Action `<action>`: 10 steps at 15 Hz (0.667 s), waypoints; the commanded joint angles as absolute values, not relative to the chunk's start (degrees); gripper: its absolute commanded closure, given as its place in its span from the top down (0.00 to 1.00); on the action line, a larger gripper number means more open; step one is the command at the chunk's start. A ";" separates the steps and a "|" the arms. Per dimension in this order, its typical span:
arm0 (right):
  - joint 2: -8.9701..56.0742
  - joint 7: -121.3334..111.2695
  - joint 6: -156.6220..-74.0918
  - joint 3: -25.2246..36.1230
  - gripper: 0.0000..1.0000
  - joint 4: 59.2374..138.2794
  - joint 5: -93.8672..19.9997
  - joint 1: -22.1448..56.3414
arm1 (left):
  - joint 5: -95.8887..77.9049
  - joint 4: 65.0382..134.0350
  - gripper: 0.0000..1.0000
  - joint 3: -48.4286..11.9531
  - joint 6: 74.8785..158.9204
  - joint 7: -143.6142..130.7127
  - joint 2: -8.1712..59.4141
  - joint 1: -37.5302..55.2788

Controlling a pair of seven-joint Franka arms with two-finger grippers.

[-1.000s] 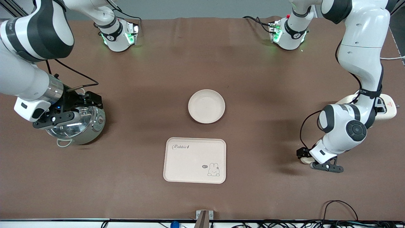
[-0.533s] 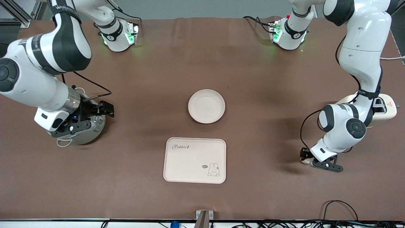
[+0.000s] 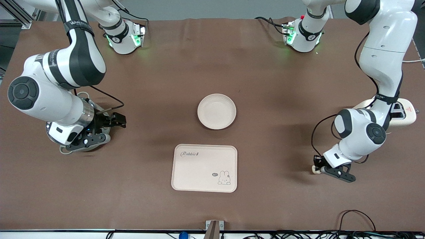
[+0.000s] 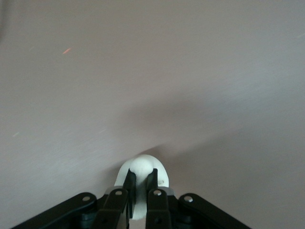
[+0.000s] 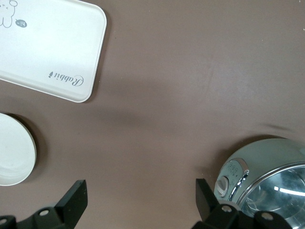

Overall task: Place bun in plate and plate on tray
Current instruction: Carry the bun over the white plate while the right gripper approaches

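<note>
The bun [image 3: 313, 170] is a small cream lump at the left arm's end of the table. My left gripper [image 3: 318, 167] is shut on it, low at the table top; the left wrist view shows the bun [image 4: 143, 166] pinched between the fingers of the left gripper [image 4: 141, 183]. The round plate [image 3: 216, 111] sits empty mid-table. The rabbit tray [image 3: 204, 168] lies nearer the front camera than the plate, also empty. My right gripper [image 3: 119, 120] is open and empty above the table beside a grey-green pot. In its wrist view [image 5: 140, 198] the tray [image 5: 47, 47] and plate [image 5: 12, 157] show.
A grey-green pot [image 3: 94, 146] stands at the right arm's end of the table, mostly under the right arm; it also shows in the right wrist view [image 5: 267, 181]. A cream toaster [image 3: 405, 114] stands at the left arm's end. Cables run along the table's front edge.
The right arm has edged slightly toward the table's middle, its gripper still open. The left gripper has shifted slightly toward the middle with the bun in it.
</note>
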State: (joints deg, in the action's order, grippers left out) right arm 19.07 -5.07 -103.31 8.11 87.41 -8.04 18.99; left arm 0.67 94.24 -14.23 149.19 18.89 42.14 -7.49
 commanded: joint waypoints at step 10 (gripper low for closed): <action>24.69 -4.66 -106.79 8.44 1.00 86.22 -12.66 19.77 | 5.89 94.92 0.11 -14.77 125.79 -37.74 30.68 17.99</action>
